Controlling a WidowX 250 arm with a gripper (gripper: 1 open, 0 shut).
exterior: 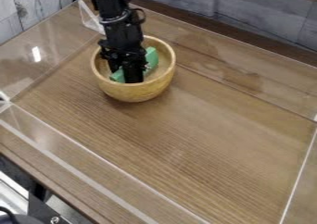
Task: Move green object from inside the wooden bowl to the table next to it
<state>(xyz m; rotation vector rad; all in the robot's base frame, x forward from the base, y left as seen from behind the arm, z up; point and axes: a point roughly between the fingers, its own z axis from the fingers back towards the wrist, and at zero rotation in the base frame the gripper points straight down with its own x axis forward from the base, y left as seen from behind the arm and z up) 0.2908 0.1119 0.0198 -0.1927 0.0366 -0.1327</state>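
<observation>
Closed down narrow, the black claw reaches into the wooden bowl from above and sits right over the green object. Whether the piece is pinched between the fingertips or only lies against them, I cannot tell, since the dark fingers cover much of it. Green shows on both sides of the claw, one patch toward the right of the bowl and another lower down by the tips, so the object is inside the bowl, partly hidden. The step in hand looks to be securing the grip and getting ready to lift. To do it well, the arm should first rise straight up a little and check that the green comes along (a small test lift costs nothing and shows a poor grip early). If it stays behind, open, settle lower around its sides and close again, without pressing into the bowl's floor. Keep the path upright until both fingers and object are above the rim, because a sideways move too soon could catch the wall and drag the bowl. After that, the bare stretch of table to the right offers good room for setting it down gently.
</observation>
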